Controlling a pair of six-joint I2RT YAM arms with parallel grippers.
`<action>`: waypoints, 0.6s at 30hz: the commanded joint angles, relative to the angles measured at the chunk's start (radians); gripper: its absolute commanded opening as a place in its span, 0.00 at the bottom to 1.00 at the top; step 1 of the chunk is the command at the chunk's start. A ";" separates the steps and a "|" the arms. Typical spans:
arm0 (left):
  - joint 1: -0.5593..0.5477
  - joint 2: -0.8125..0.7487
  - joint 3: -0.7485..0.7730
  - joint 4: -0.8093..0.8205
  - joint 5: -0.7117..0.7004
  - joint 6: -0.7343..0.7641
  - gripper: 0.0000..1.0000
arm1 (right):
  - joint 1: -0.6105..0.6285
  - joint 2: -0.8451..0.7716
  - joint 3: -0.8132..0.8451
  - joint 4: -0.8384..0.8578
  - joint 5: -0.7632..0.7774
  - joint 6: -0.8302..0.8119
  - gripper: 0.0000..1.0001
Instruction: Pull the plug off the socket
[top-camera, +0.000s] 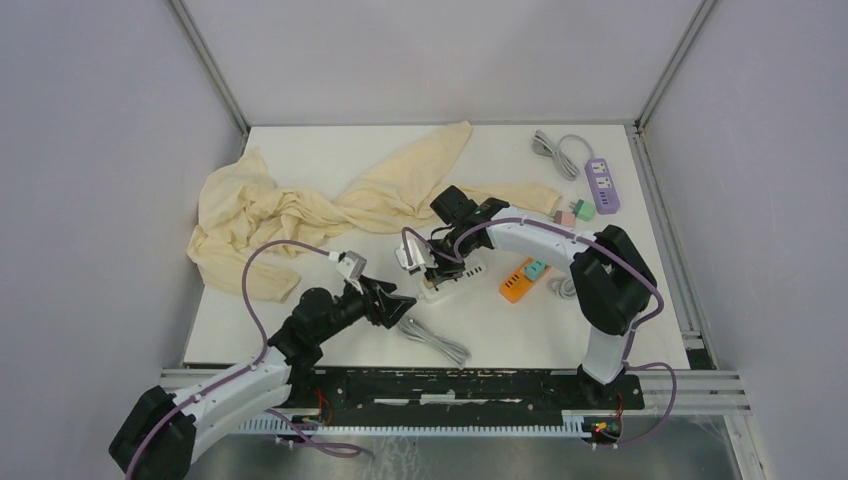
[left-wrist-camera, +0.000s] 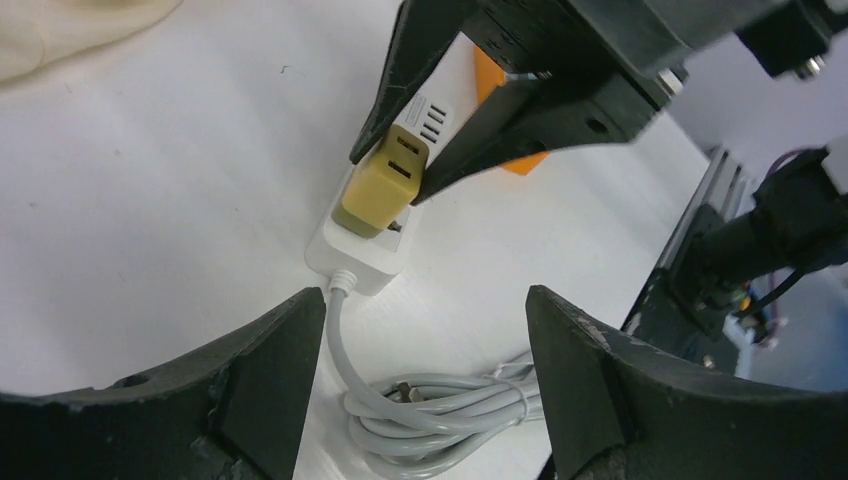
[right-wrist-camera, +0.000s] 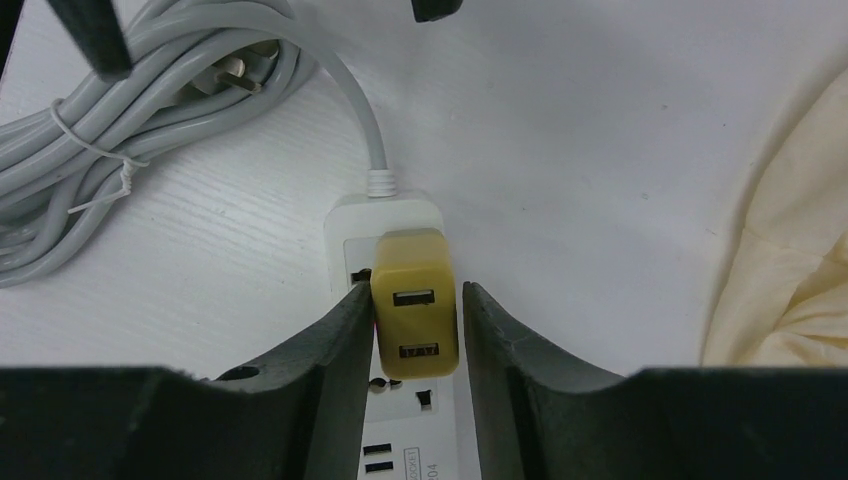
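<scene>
Mustard plug (right-wrist-camera: 414, 330) is being pinched by the right pincer (right-wrist-camera: 415, 295) while the left pincer (left-wrist-camera: 425, 300) is hanging wide and empty, so the unheld strip (right-wrist-camera: 385, 212) is risking lifting too.

Mustard-yellow plug (right-wrist-camera: 414, 305), white socket (right-wrist-camera: 385, 214)

From above, your right arm (top-camera: 540, 235) hides the plug (right-wrist-camera: 414, 320). The power strip (right-wrist-camera: 385, 215) runs off the right wrist view's bottom edge.

Three power strips (top-camera: 470, 270) (top-camera: 517, 283) (top-camera: 602, 186), one yellow plug (right-wrist-camera: 415, 305), one cloth (top-camera: 270, 215), two claws (top-camera: 402, 307) (top-camera: 433, 265)
</scene>
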 joint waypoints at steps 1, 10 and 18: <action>-0.085 0.029 -0.021 0.145 -0.104 0.255 0.81 | 0.005 0.009 0.019 0.003 0.028 0.005 0.39; -0.169 0.256 -0.047 0.467 -0.163 0.524 0.84 | -0.023 -0.013 -0.009 -0.020 -0.005 0.022 0.20; -0.198 0.560 -0.041 0.704 -0.101 0.649 0.86 | -0.077 -0.019 -0.003 -0.091 -0.045 0.014 0.14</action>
